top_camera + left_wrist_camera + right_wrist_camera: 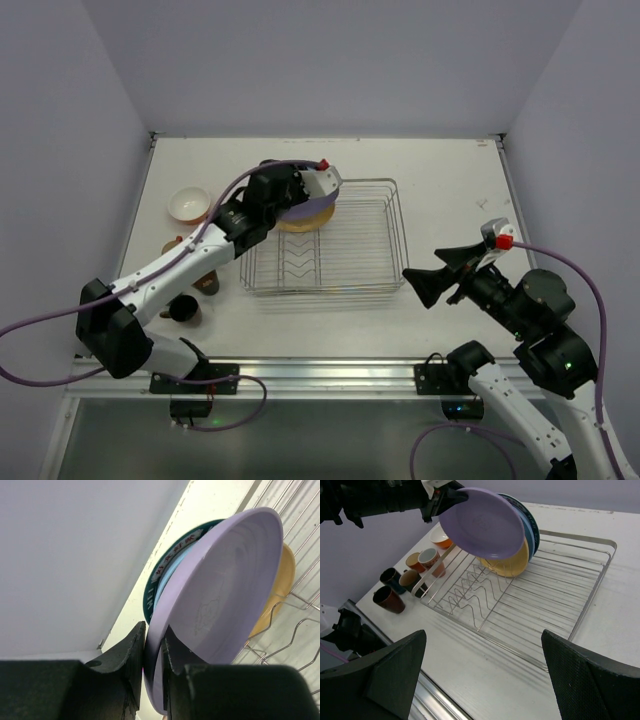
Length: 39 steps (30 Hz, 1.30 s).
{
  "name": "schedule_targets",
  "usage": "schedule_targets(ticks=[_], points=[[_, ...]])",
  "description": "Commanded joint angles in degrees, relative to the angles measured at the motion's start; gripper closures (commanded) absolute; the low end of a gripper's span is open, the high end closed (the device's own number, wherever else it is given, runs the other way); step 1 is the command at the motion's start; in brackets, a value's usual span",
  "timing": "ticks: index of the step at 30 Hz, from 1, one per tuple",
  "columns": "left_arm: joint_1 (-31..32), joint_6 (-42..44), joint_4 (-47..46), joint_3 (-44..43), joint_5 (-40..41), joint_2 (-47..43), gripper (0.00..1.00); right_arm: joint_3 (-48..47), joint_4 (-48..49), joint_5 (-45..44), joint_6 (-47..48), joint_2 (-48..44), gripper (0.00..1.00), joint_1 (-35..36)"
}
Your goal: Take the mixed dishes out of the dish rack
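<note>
Right gripper [435, 272]: fingers spread wide, carrying nothing, hanging just off the dish rack's [550, 595] right side.
Left gripper [152, 635]: pinched on the lavender plate's [225, 590] rim at the rack's far-left corner, with the plate tilted.
Behind it: yellow plate [512, 565], blue plate [527, 527] and patterned-rim plate [165, 567], leaning together.
Risk: that's a thin edge grip, so I'd judge the plate could pivot or slip and clip its neighbours.
</note>
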<state>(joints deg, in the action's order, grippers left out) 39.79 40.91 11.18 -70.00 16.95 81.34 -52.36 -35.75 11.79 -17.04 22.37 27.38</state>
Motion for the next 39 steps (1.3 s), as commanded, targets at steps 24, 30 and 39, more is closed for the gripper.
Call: schedule_targets(ticks=[24,30,39], points=[[0.99,-61.54,4.81,-4.64,-22.30,-12.35,1.00,-3.70,8.59,-5.64,-10.65,17.08,0.06,-0.48],[0.82,-72.62,-0.89,4.60,-24.24,-14.28,1.00,-6.35,8.76,-0.72,-6.78,23.59,0.27,-5.75],[-1.65,-77.20,-6.78,11.37,-29.86,-16.21,1.00,-3.10,10.96,4.29,-3.53,24.82,0.47,-7.42]])
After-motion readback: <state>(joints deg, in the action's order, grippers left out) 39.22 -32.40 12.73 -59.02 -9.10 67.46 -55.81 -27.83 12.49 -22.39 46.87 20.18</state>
